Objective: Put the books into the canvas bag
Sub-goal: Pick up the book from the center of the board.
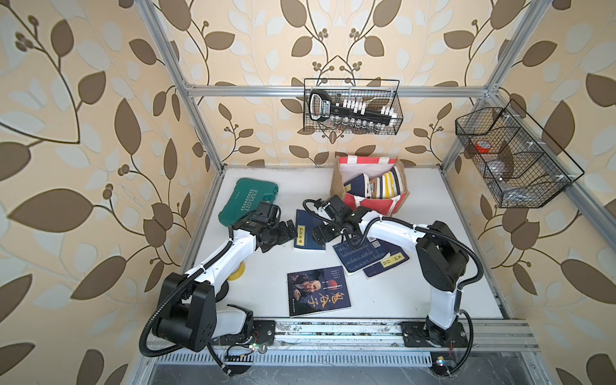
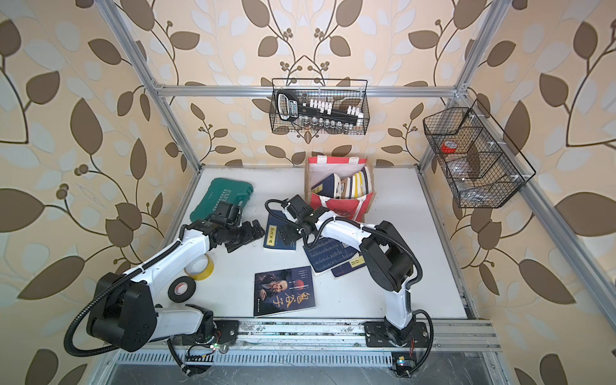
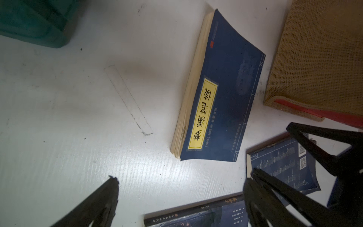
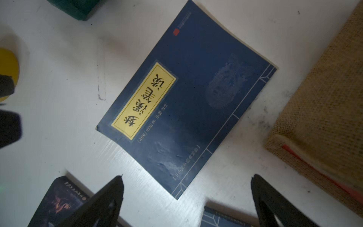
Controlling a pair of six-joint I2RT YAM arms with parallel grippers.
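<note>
Pickup step, I judge: left end effector (image 3: 182,176) and right end effector (image 4: 188,176), both spread and empty, hang by a navy book (image 1: 307,222) lying flat on the tabletop (image 1: 383,300) near the part-filled canvas bag (image 1: 376,204). Next, 1 must lift an edge to grip it.

Just ahead of the black right gripper (image 4: 187,176), the navy book (image 4: 186,94) carries a yellow title label with black characters, thin pale border lines and a small red seal. To that gripper's side, the canvas bag (image 4: 324,102) shows tan jute weave with a red edge. Beyond the black left gripper (image 3: 182,176), the tool case (image 3: 33,21) is dark green. Behind both grippers, the dark book (image 1: 318,291) bears gold characters.
</note>
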